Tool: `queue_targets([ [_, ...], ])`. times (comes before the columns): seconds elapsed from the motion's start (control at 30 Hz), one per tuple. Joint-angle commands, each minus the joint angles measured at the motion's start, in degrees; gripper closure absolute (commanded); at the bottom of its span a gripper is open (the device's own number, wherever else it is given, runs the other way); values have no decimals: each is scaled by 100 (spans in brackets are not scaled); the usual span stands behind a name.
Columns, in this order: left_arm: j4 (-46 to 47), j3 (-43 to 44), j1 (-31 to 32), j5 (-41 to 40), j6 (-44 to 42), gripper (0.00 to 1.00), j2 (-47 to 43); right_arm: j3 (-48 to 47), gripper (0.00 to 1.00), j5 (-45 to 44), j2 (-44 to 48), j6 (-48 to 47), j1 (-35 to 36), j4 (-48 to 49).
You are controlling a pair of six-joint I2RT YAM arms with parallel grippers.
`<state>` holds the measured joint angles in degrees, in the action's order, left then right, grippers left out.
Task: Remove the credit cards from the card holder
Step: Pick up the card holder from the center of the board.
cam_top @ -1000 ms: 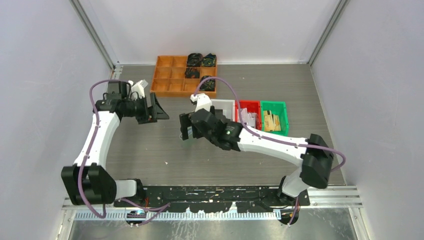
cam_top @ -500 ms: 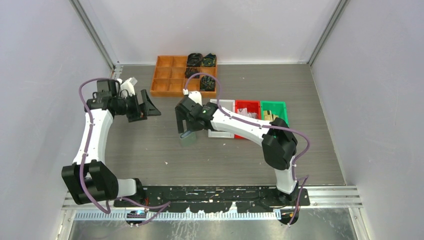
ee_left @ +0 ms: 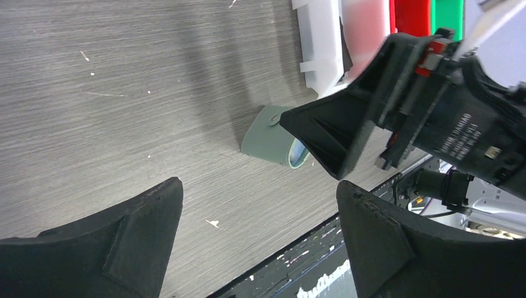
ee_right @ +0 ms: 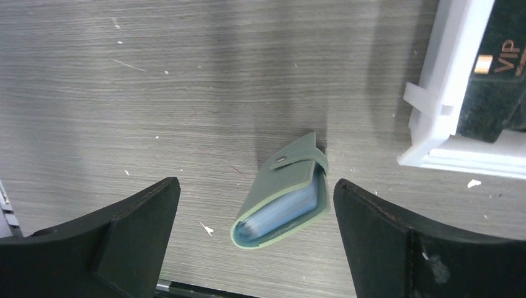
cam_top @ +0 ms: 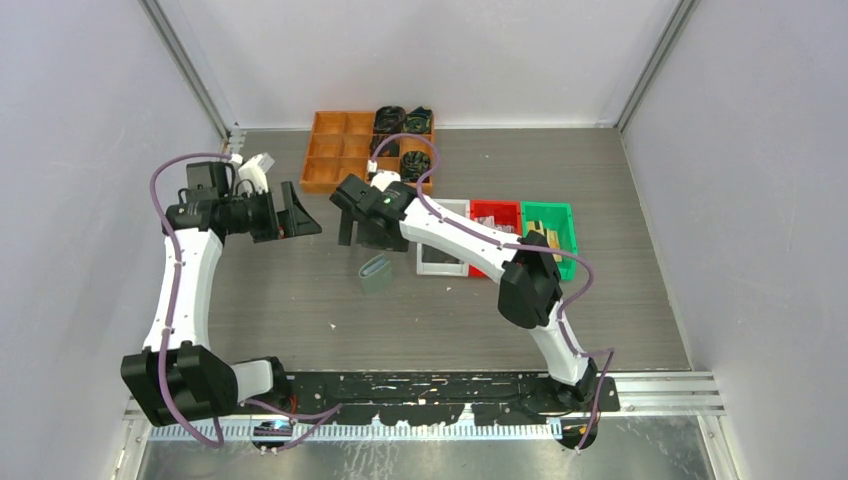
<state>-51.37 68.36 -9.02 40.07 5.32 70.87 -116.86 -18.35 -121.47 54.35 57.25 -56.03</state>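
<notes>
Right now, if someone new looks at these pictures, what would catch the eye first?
The folded sage-green card holder lies alone on the grey table, with the open right gripper raised close by it. To its right a white bin, a red bin and a green bin stand in a row, and an orange tray sits at the far edge.
</notes>
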Motion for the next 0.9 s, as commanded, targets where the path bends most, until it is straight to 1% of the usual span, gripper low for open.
queue_targets([
  [0.0,-43,162,-47,176,-266,6,-246,-236,1,-83,-90,737,3,-825],
  [0.23,-33,317,-99,210,-248,6,-198,235,1,-3,62,1068,5,-797],
  [0.47,7,303,-141,263,-243,5,-340,-90,2,138,-394,1160,-15,-857],
  [0.53,-17,280,-156,272,-287,5,-377,-128,3,122,-399,1210,-31,-809],
  [0.73,-30,285,-161,314,-320,5,-386,-134,11,294,-425,1470,-46,-544],
  [0.87,-52,295,-157,323,-324,5,-402,87,20,466,-400,1648,-52,-370],
])
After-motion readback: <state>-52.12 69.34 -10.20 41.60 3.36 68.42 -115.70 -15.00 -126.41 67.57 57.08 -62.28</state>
